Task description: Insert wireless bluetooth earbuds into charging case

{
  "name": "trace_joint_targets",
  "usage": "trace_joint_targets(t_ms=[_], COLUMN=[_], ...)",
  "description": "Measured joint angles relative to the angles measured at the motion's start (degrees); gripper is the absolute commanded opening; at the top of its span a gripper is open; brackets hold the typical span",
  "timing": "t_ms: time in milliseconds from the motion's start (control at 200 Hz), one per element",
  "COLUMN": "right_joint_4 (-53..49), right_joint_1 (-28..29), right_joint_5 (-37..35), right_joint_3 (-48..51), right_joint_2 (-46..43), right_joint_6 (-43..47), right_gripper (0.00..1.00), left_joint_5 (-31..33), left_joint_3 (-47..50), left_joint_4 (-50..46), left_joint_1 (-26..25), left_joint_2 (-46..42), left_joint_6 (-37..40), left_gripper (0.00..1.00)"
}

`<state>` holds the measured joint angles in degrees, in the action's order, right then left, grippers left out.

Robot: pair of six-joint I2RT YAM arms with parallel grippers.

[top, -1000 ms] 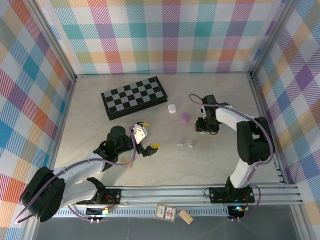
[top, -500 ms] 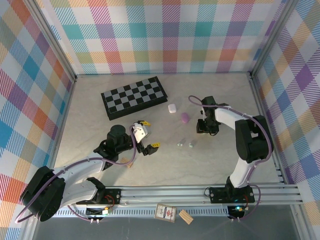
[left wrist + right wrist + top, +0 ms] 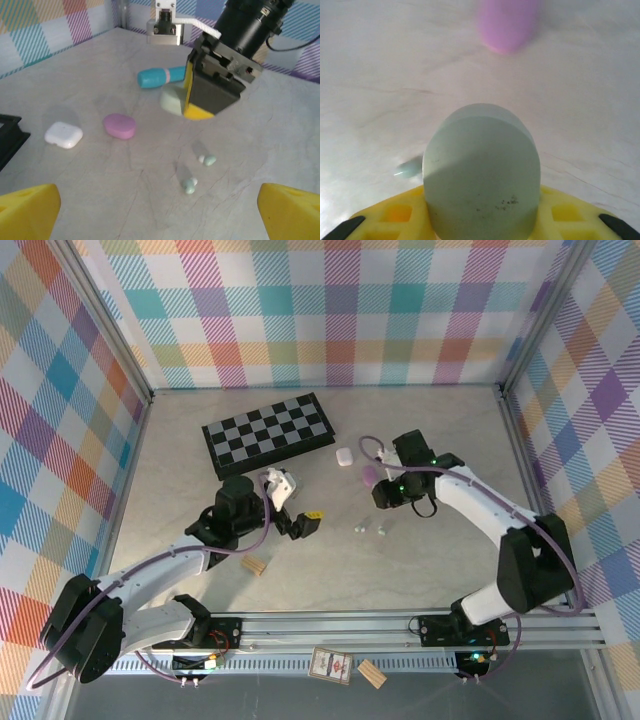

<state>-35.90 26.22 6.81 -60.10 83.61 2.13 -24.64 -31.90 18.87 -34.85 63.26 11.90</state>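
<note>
Moved: right gripper (image 3: 384,494), swung left to beside purple case (image 3: 370,476), pinching pale green charging case (image 3: 481,180). Left gripper (image 3: 160,212): spread, empty. Earbuds (image 3: 358,529): loose on table (image 3: 450,560), between the grippers. Step: bringing the case over. Next, probably: hand it to the left gripper, open lid, pick up a bud.

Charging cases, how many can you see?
3: a white case beside a pink case on the table, and a pale green case held in the right gripper. Others may be hidden.
</note>
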Motion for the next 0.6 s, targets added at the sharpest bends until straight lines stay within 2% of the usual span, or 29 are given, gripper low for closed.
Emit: trace_joint_targets(t_ms=[145, 305, 400, 600], right_joint_4=[-1.1, -4.4, -6.9, -11.4], right_joint_1=[4.8, 6.6, 7.7, 12.1], right_joint_5=[6.3, 13.5, 17.6, 22.9], right_joint_3=[-0.9, -3.9, -5.4, -8.3], right_joint_2=[-2.7, -3.6, -4.5, -5.9], right_joint_6=[5.8, 11.3, 14.5, 21.3], right_gripper=[0.32, 0.3, 0.3, 0.28], left_joint_5=[-3.8, -7.8, -10.9, -19.3], left_joint_3=[-1.9, -2.7, -3.7, -5.7], left_joint_4=[-3.7, -8.1, -11.3, -13.2], left_joint_1=[0.0, 0.0, 0.0, 0.0], left_joint_2=[0.0, -0.3, -0.5, -0.5], left_joint_6=[-0.5, 0.0, 1.2, 1.2], left_gripper=[1.0, 1.0, 0.85, 0.76])
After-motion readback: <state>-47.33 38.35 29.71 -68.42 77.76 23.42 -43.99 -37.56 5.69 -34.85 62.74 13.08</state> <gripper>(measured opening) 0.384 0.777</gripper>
